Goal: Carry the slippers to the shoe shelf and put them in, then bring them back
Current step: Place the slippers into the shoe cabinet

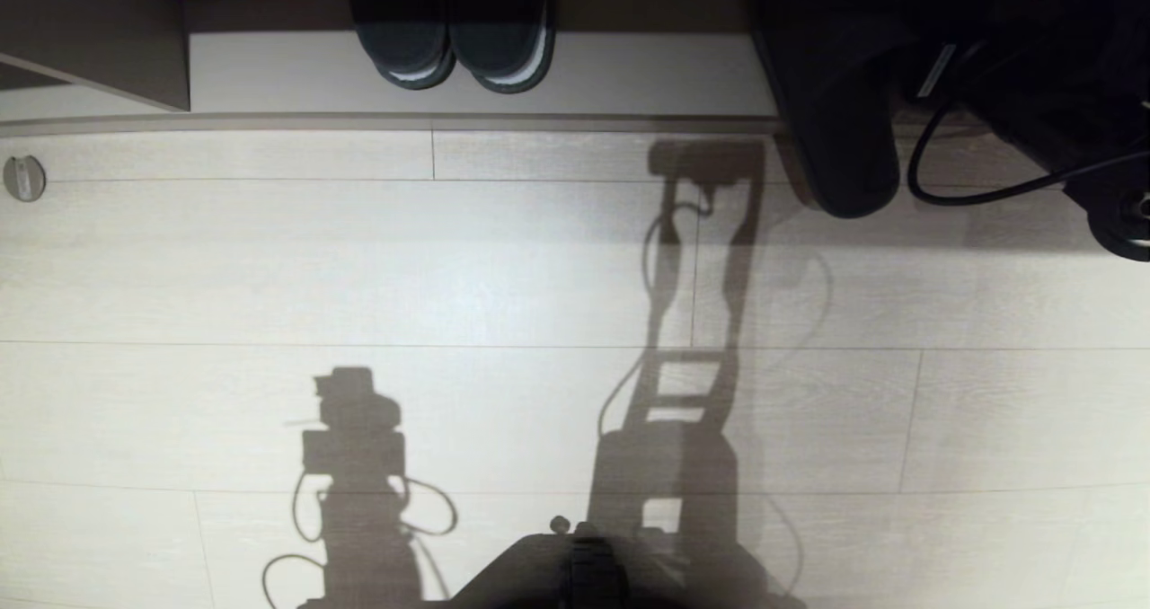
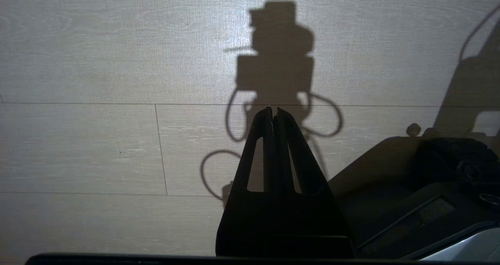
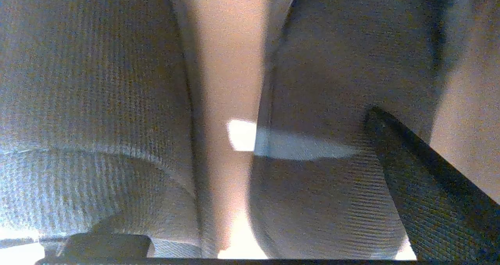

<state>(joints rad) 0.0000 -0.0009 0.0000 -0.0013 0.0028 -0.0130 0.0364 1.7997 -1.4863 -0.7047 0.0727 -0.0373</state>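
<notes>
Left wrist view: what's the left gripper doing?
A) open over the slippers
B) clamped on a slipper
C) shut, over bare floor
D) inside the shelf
C: the left gripper has its fingertips pressed together with nothing between them, and only the floor and shadows lie under it.

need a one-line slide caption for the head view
Black slides with pale insoles sit on the shoe shelf's base plank; robot shadows fall across the pale floor.
</notes>
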